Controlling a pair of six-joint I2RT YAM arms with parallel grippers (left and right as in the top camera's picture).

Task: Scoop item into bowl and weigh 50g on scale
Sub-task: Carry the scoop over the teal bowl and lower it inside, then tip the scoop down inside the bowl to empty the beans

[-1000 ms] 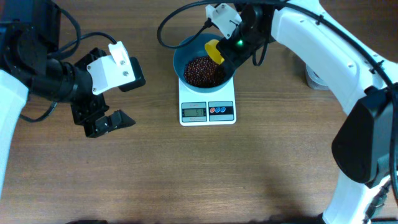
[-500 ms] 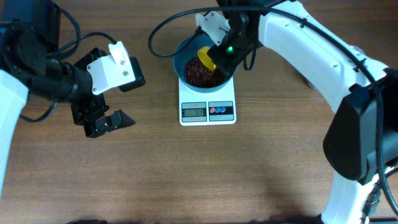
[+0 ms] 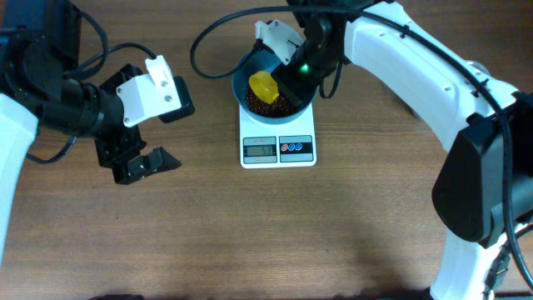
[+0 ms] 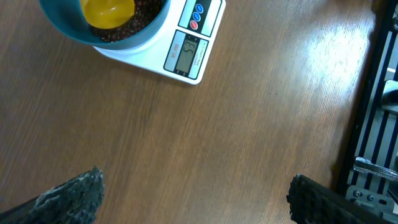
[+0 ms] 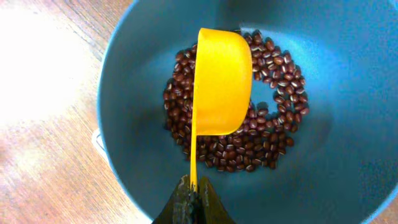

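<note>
The blue bowl (image 3: 250, 68) stands on the white scale (image 3: 277, 142) at the back middle of the table. A pile of reddish-brown beans (image 5: 261, 134) lies in the bowl's bottom. My right gripper (image 5: 194, 193) is shut on the thin handle of a yellow scoop (image 5: 222, 81), which hangs tipped on its side over the beans inside the bowl. The scoop (image 3: 264, 85) also shows in the overhead view, and in the left wrist view (image 4: 109, 11). My left gripper (image 3: 146, 162) is open and empty, above bare table left of the scale (image 4: 189, 46).
The scale's display (image 4: 185, 52) is lit; it reads about 53. A round grey object (image 3: 420, 107) sits at the back right, partly hidden by the right arm. A black metal frame (image 4: 373, 124) runs along the right side of the left wrist view.
My right gripper has swung left over the bowl and carried the yellow scoop along. The left arm has not moved.
</note>
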